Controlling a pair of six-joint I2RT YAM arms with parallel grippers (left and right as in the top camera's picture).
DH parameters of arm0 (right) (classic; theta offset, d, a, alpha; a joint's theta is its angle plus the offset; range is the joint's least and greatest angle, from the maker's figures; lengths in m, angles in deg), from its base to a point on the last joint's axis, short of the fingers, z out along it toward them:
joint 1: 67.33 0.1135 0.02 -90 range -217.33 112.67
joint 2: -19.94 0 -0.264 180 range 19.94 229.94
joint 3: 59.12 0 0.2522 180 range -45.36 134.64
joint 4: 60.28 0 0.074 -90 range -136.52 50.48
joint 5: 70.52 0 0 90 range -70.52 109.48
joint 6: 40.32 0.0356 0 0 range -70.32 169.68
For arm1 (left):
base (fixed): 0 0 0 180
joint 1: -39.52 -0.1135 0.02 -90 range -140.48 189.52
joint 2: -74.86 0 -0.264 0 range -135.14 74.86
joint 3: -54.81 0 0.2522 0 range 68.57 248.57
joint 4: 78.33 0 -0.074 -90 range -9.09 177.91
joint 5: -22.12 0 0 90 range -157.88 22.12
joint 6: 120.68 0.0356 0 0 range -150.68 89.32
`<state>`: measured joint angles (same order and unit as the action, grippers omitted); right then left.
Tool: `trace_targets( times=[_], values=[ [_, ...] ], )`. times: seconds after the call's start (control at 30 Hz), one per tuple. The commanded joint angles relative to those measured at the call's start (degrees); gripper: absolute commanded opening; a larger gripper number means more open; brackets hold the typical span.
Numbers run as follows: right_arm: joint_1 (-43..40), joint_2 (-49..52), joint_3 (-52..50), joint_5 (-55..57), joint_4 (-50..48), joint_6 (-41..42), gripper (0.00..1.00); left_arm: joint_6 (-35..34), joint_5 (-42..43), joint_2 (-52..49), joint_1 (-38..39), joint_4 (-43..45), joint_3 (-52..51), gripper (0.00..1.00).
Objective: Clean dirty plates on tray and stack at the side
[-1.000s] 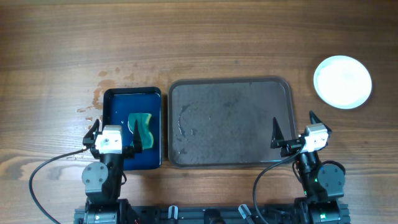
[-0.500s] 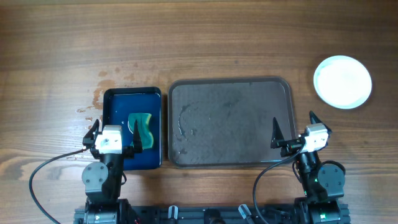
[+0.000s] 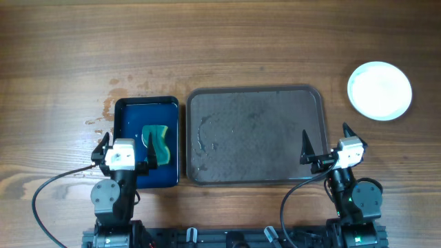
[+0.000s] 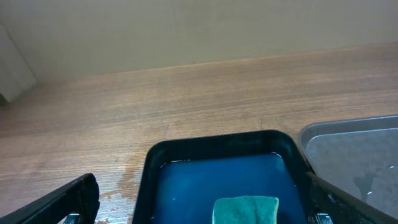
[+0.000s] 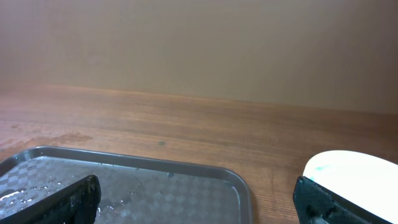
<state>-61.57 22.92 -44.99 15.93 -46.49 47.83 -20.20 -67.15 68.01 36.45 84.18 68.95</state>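
1. Left end effector (image 3: pixel 127 143) hangs open and empty over the basin's (image 3: pixel 131 103) near end, one finger over the sponge (image 3: pixel 158 138). The right end effector (image 3: pixel 325 138), also open and empty, straddles the tray's (image 3: pixel 255 138) right rim near its near corner.
2. Plates (image 3: pixel 380 90) sit on the table (image 3: pixel 220 41) at far right, well apart from the tray; their count is unclear.
3. Basin lies just beside the tray's left rim.
4. Bare wood runs wide beyond both and between tray and plates.
5. Only the right wrist view shows a teal fleck (image 5: pixel 320 168) on the plates' left edge. Of the wrist views, only the left shows the basin's far wall.
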Motion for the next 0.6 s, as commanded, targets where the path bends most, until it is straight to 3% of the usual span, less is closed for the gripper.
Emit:
trace_targets(
  times=[0.0, 0.27, 0.57],
  values=[
    [0.3, 0.1, -0.1, 0.6, -0.1, -1.0, 1.0, 1.4, -1.0, 1.2, -0.3, -0.4, -0.1, 1.0],
    [0.3, 0.1, -0.1, 0.6, -0.1, -1.0, 1.0, 0.5, 3.7, 6.7, 0.1, 0.2, -0.1, 1.0],
    [0.3, 0.1, -0.1, 0.6, -0.1, -1.0, 1.0, -14.5, 4.2, 6.7, 0.7, -0.2, -0.1, 1.0]
  ],
)
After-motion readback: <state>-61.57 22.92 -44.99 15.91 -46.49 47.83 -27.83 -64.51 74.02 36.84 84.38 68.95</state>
